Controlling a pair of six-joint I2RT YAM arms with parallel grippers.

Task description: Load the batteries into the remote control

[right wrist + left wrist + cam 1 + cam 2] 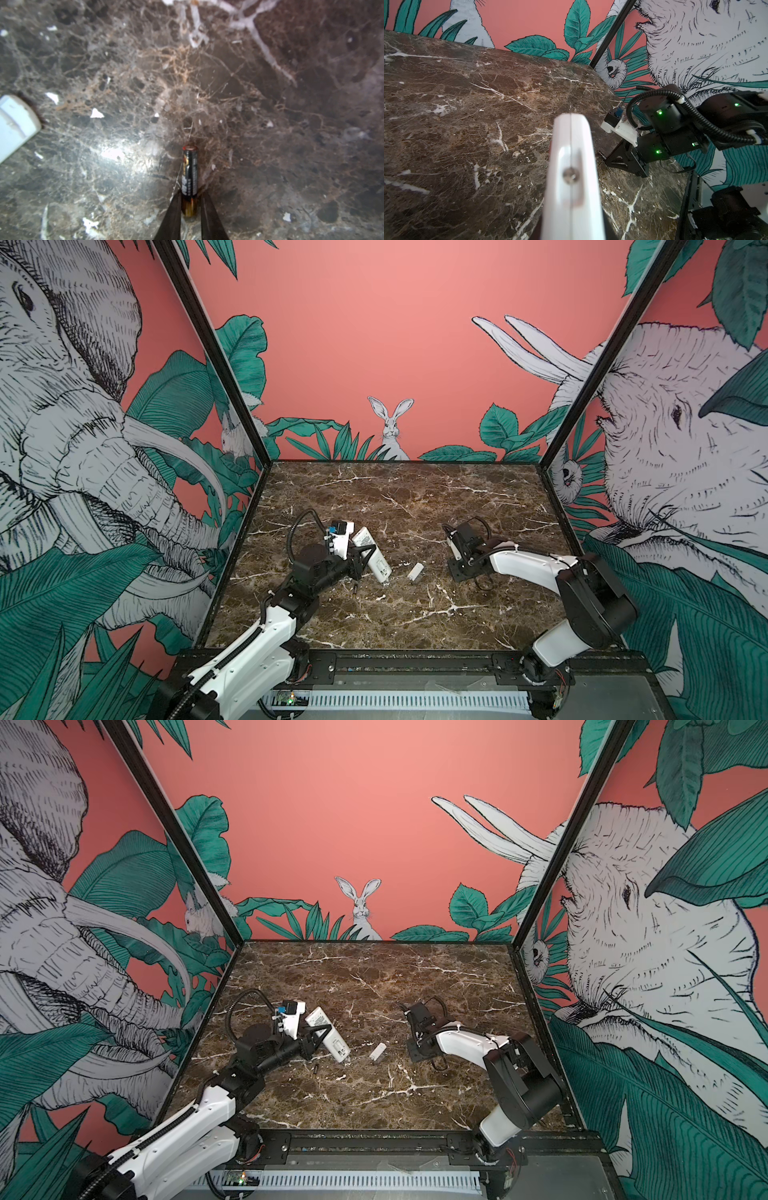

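- Starting at the left, we see the left pincer (pixel 367 552) closed across the thickness of the remote control (pixel 377 568), its black fingers clamped on the white body about midway along it.
- We see the remote control slanting over the marble table (pixel 374 497), one end toward the back wall and the other toward the front edge. We cannot tell whether the near end touches the table.
- From the left wrist camera we look along the remote control (pixel 571 187) edge-on, a blurred white bar with a seam down its middle.
- Just in front of the left pincer we find a loose battery (pixel 355 587) lying on the table, apart from the remote control.
- To the right of the remote control's front end we see a short white piece (pixel 416 572) lying on the table, touching nothing.
- Further right, the right pincer (pixel 190 195) points down at the table, its jaws narrow, one finger on each side of the gold end of the other battery (pixel 189 166).
- That battery's black part sticks out beyond the fingertips. We cannot tell whether it rests on the table or hangs above it.
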